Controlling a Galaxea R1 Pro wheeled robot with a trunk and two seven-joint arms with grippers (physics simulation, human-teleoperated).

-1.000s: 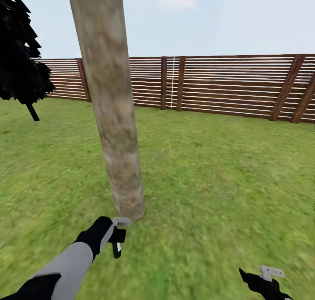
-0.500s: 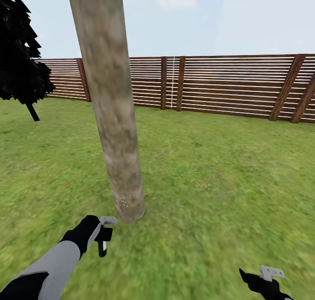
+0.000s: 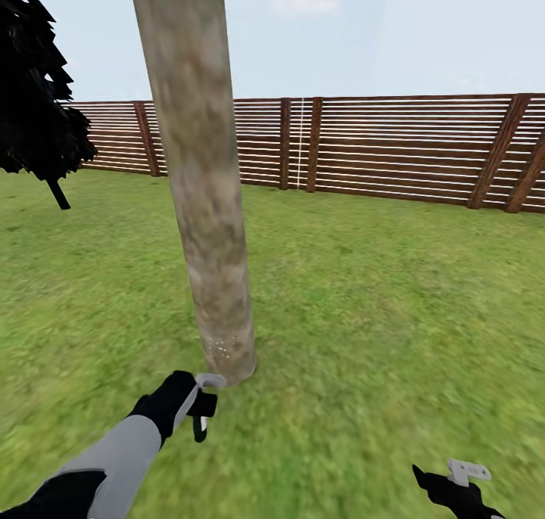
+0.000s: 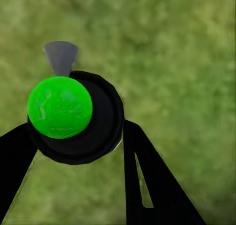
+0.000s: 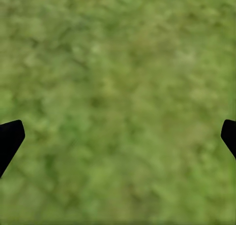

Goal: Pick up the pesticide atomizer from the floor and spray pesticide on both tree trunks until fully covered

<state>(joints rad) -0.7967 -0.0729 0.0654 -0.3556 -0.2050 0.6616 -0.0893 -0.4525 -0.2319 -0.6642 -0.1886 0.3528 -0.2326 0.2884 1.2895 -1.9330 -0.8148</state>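
While the left gripper (image 3: 200, 421) hangs low just beside the foot of the tree trunk (image 3: 204, 194), its two fingers are clamped on the pesticide atomizer (image 3: 200, 427), a small black bottle with a white mark that points down toward the grass (image 3: 378, 315). From the left wrist camera, the atomizer (image 4: 78, 117) appears end-on as a round black body with a bright green cap and a grey nozzle, with the dark fingers (image 4: 152, 185) pressed against both of its sides above the lawn. A few whitish specks of pesticide (image 3: 221, 345) sit on the bark near the trunk base. The right gripper (image 3: 454, 483) rests low at the robot's right, well apart from the trunk; the right wrist camera shows its fingertips (image 5: 10, 139) spread wide with only grass between them. A brown slat fence (image 3: 393, 148) runs behind, and a black-leaved tree (image 3: 34, 103) stands at the far left.
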